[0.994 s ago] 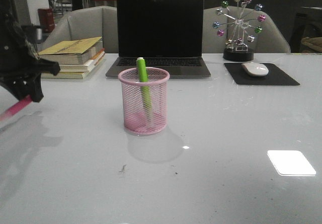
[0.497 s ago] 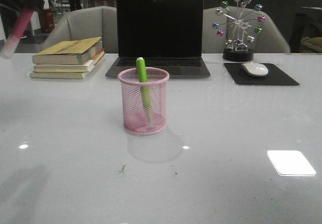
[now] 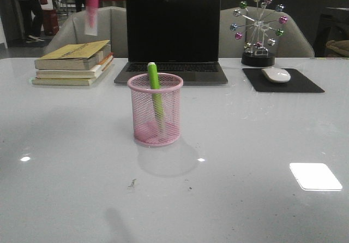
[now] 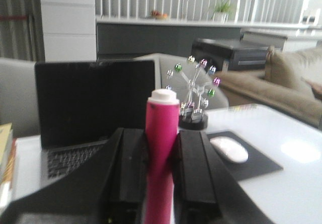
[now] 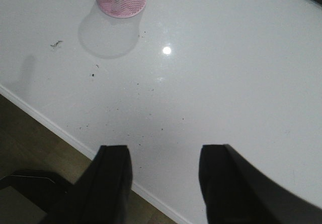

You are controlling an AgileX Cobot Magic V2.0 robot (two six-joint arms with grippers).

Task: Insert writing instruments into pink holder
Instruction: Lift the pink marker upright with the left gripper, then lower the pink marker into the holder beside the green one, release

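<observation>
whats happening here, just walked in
A two-armed robot is loading highlighters into a pink mesh holder on the white table. The green highlighter already stands in it. The left gripper is clamped on the magenta highlighter, raised high above the table's left side, cap end down, not yet over the holder. The right gripper is open and empty near the table's front edge.

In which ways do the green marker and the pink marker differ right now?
Colour: the green marker is bright green, the pink marker is magenta.
Place: the green marker stands inside the pink holder on the table; the pink marker is up in the air, left of the holder.
Hold: nothing grips the green marker; the left pincer is shut on the pink marker.
Pose: the green marker leans slightly; the pink marker hangs nearly vertical.
Both are chunky markers.
</observation>
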